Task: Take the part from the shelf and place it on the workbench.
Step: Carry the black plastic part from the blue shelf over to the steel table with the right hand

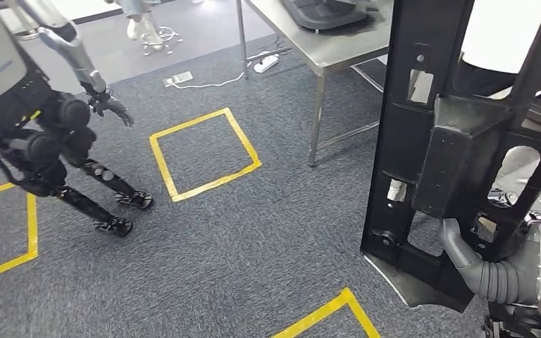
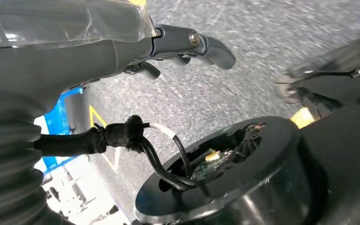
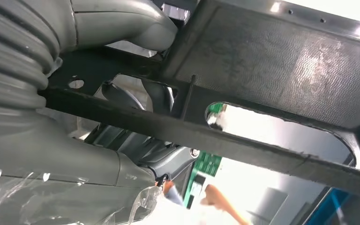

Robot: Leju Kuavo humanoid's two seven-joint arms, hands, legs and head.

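Observation:
The part (image 1: 458, 141) is a big black plastic frame with cut-outs, standing upright at the right of the head view. My right hand (image 1: 489, 271) grips its lower end, the thumb lying across its front. In the right wrist view the thumb lies over one bar of the part (image 3: 272, 61) and the dark fingers (image 3: 159, 93) curl behind it. The workbench (image 1: 338, 49) is a steel table at the back, with another dark part on it. My left hand (image 2: 168, 47) hangs over the grey carpet, fingers stretched out and holding nothing.
Another humanoid robot (image 1: 35, 120) stands at the left on the carpet. A yellow taped square (image 1: 204, 151) marks the floor in front of the workbench. A power strip (image 1: 264, 63) and cable lie near its leg. A person in white (image 1: 507, 35) stands behind the part.

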